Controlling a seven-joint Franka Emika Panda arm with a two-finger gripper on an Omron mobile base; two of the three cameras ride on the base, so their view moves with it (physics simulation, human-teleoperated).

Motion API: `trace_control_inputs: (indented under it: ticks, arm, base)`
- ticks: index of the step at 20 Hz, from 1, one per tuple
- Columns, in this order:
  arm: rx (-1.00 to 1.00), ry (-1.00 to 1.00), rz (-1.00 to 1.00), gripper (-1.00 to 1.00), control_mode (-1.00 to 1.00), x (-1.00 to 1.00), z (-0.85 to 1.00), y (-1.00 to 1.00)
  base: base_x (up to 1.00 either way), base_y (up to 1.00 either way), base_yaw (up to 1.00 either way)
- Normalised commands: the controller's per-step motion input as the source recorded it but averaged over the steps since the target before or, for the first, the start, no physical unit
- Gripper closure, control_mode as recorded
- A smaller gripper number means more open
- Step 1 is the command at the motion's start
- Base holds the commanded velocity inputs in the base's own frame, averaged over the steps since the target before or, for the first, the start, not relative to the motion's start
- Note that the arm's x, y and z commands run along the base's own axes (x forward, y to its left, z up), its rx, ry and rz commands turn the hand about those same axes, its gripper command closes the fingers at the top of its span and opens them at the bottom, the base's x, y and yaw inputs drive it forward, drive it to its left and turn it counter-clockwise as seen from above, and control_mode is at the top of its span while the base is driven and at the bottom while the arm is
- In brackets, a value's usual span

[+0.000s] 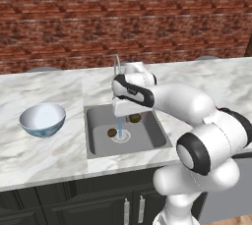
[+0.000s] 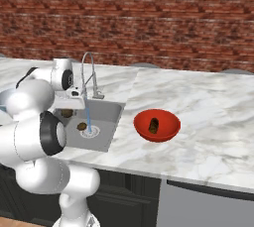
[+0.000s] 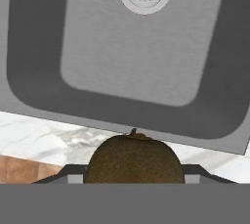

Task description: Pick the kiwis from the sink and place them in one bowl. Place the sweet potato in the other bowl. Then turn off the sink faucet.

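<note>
- One kiwi (image 3: 134,159) sits between the finger tips of the gripper (image 3: 134,176); the hand view shows it big and close, so I judge the hand is clamped on it.
- This kiwi hangs above the sink (image 1: 98,143), over its far side, with the basin floor below it.
- The second kiwi (image 1: 112,132) lies on the floor of the sink, just beside the round drain, on the side toward the white bowl.
- In the left base view another brown ball (image 1: 135,118) shows under the arm, over the far side of the sink; I think it is the held kiwi.
- Water runs from the sink faucet (image 2: 88,75) down onto the drain, so the tap is on.
- The sweet potato (image 2: 154,125) already lies inside the red bowl (image 2: 171,131), which stands on the counter to the right of the sink.
- The white bowl (image 1: 30,116) stands on the counter to the left of the sink, well apart from it, and nothing is inside.
- The step in hand, to my judgement, is carrying the first kiwi out of the sink.
- The next move calls for a lift above the rim, a swing left over the white bowl, then a release low inside it so the fruit does not bounce out.
</note>
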Motion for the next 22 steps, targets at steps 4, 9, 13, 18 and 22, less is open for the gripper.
trace_control_inputs:
  ticks: [4,9,13,18,22]
  arm:
    - [0.00,0.08,0.06,1.00,-1.00,0.00,0.00,0.41]
    - [0.00,0.02,0.04,1.00,-1.00,0.00,0.00,0.31]
    - [0.00,0.00,0.00,1.00,-1.00,0.00,0.00,0.27]
    - [0.00,-0.06,0.01,1.00,-1.00,0.00,0.00,0.25]
    - [0.00,-0.03,0.01,1.00,-1.00,0.00,0.00,0.24]
  base:
    - [0.00,0.00,0.00]
    - [0.00,0.00,0.00]
    - [0.00,0.00,0.00]
    - [0.00,0.00,0.00]
    - [0.00,0.00,0.00]
